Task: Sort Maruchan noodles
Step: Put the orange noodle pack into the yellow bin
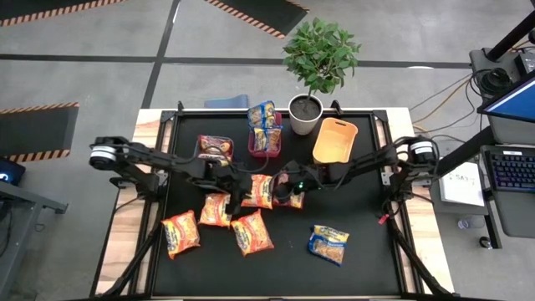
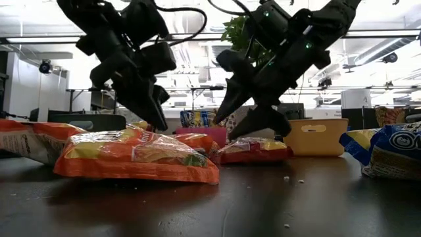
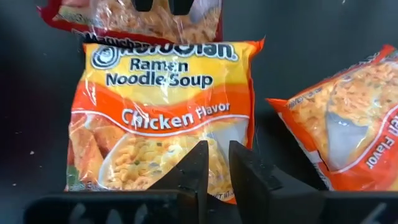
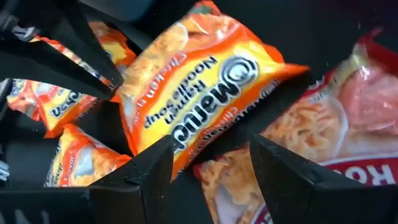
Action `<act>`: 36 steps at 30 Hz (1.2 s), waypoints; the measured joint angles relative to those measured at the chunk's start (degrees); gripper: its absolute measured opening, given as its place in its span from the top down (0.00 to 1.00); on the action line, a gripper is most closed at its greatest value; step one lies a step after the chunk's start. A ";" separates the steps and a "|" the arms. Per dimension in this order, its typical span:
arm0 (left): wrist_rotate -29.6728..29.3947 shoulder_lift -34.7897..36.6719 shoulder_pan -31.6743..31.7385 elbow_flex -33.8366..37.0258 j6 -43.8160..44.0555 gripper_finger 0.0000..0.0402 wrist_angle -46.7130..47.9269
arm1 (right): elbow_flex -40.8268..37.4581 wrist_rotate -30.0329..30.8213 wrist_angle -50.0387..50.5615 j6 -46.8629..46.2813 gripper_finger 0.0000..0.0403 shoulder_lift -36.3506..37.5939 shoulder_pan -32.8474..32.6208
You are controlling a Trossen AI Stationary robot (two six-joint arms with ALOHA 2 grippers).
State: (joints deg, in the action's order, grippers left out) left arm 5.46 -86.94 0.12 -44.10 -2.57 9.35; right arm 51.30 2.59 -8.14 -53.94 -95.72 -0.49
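An orange-yellow chicken noodle packet [image 1: 257,191] [image 3: 168,118] lies flat on the black mat between both grippers. My left gripper [image 1: 237,194] [image 3: 217,163] points steeply down at the packet's left end, its fingertips a narrow gap apart. A red packet [image 4: 323,124] [image 2: 253,150] lies beside the orange one, toward the right. My right gripper [image 1: 282,191] [image 4: 211,155] hangs open just above where the two packets meet, with nothing between its fingers. My left gripper has its fingertips [image 3: 200,155] over the orange packet's end nearest the left arm [image 3: 211,186], coming slanting down from the table's left. I cannot tell whether they touch the film or pinch it. The packet lies flat on the mat.
Three more orange packets [image 1: 216,209] [image 1: 180,232] [image 1: 252,232] lie near the front, a blue one [image 1: 328,243] at front right. At the back stand a bin with a red packet [image 1: 215,148], a bin with blue packets [image 1: 265,138], an orange bin [image 1: 334,140] and a potted plant [image 1: 306,114].
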 joint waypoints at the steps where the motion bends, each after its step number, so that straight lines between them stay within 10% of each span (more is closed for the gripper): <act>1: 0.02 -0.41 0.00 0.00 -0.08 0.90 0.02 | 0.00 0.01 0.13 -0.54 0.50 -0.21 0.00; 23: 5.13 -2.38 2.36 4.48 2.51 0.91 -7.13 | 0.18 1.97 -4.13 -7.03 0.50 -2.49 0.33; 36: 5.35 -2.36 2.76 5.73 3.11 0.91 -9.70 | 10.91 4.88 11.61 -2.58 0.50 -6.35 0.81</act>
State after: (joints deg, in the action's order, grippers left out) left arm 10.81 -89.30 2.87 -38.37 0.54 -0.35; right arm 62.21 7.47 3.47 -56.51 -102.07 0.32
